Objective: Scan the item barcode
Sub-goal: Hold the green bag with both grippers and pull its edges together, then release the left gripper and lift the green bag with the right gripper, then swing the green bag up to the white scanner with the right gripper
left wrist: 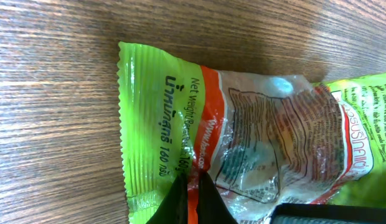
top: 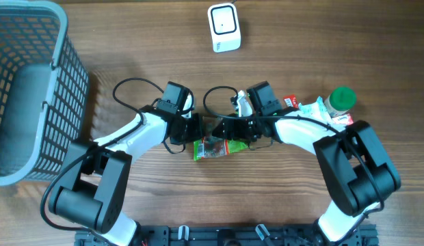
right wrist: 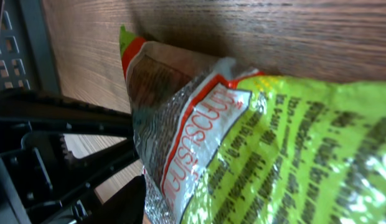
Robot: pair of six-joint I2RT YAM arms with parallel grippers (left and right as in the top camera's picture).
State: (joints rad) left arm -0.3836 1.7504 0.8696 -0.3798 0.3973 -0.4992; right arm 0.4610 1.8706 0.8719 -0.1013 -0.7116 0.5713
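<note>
The item is a green snack packet [top: 215, 148] with an orange stripe and a clear window, lying on the wooden table between the two arms. In the left wrist view the packet [left wrist: 255, 124] covers about half the frame, and my left gripper [left wrist: 192, 177] is shut on its near edge at the orange stripe. My right gripper [top: 230, 132] is at the packet's other end. In the right wrist view the packet [right wrist: 274, 143] covers most of the frame; the left arm's dark gripper [right wrist: 127, 199] shows against its edge. No barcode is readable. The white scanner [top: 223, 27] stands at the table's back.
A grey mesh basket [top: 68, 75] stands at the far left. Behind the right arm lie a green-capped bottle [top: 342, 99] and a red packet [top: 292, 102]. The left arm's dark body [right wrist: 56, 155] is close beside the right gripper.
</note>
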